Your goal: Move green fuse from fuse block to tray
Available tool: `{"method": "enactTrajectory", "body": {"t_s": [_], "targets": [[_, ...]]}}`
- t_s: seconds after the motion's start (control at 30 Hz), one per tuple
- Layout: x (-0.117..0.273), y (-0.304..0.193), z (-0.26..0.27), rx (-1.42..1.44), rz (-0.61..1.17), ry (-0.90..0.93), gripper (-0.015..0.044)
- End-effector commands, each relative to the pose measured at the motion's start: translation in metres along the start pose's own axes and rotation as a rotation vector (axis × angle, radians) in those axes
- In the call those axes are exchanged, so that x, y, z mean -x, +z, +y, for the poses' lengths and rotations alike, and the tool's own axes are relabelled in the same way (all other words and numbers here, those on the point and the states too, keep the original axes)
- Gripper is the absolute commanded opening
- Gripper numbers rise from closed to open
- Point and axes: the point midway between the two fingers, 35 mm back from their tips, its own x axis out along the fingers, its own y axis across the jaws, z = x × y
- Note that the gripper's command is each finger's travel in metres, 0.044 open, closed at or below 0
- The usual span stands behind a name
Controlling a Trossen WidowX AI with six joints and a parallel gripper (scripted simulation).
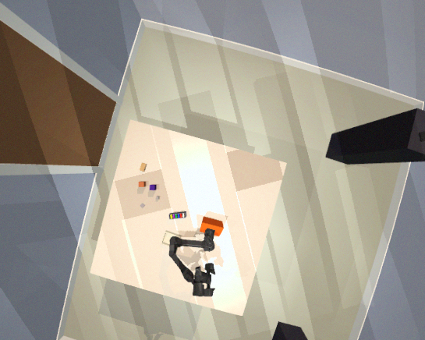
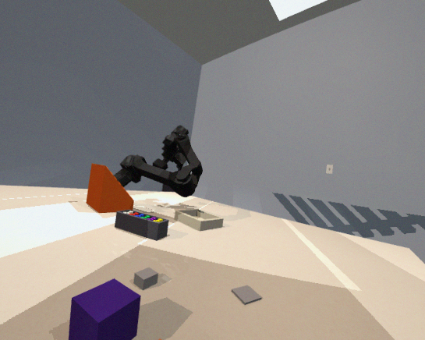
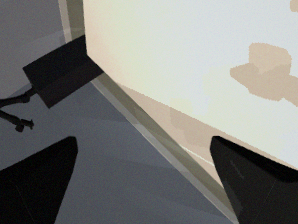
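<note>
The base of the arm (image 1: 190,243) (image 2: 155,173) is partly hidden behind the orange wedge (image 1: 212,227) (image 2: 107,193) in the exterior view. The gripper (image 1: 213,280) (image 2: 161,156) (image 3: 145,144) is open, with nothing between the fingers; its tips are hard to make out in the exterior view, and both fingers are cut off by the frame edges in the wrist view. Neither the fuse block nor the tray is shown there. The purple block (image 1: 153,187) (image 2: 104,313) is cut off at the near edge of the exterior view.

The fuse block (image 1: 177,217) (image 2: 141,227) is seated on the tabletop (image 1: 196,164) (image 2: 259,249). In its row, yellow, purple, green, blue, red and white are seen from left to right in the top view. The green fuse (image 1: 176,215) (image 2: 146,217) is seated in the block between purple and blue, well apart from the gripper; its body is hidden by the block, only the top being visible.

The tray (image 1: 164,239) (image 2: 210,224) is placed near the block, to its right in the exterior view. It is partly covered by the arm in the top view, and its floor is only partly seen; no fuse can be made out inside.
</note>
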Motion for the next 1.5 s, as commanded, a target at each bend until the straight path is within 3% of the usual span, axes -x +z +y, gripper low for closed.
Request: {"method": "enactTrajectory", "body": {"t_s": [0.0,0.13,0.4,0.73,1.07,1.27,1.47], "targets": [[0.0,-0.001,0.0,0.009,0.006,-0.001,0.0374],[-0.003,-0.035,0.002,0.217,0.163,-0.014,0.0269],[0.038,-0.162,-0.013,1.024,0.779,0.149,0.0069],[0.144,-0.236,-0.056,1.783,1.338,0.727,0.0069],[0.253,-0.236,-0.107,2.221,1.67,1.605,0.0069],[0.311,-0.21,-0.141,2.284,1.745,2.308,0.0069],[0.359,-0.168,-0.177,2.075,1.666,3.115,0.0069]]}}
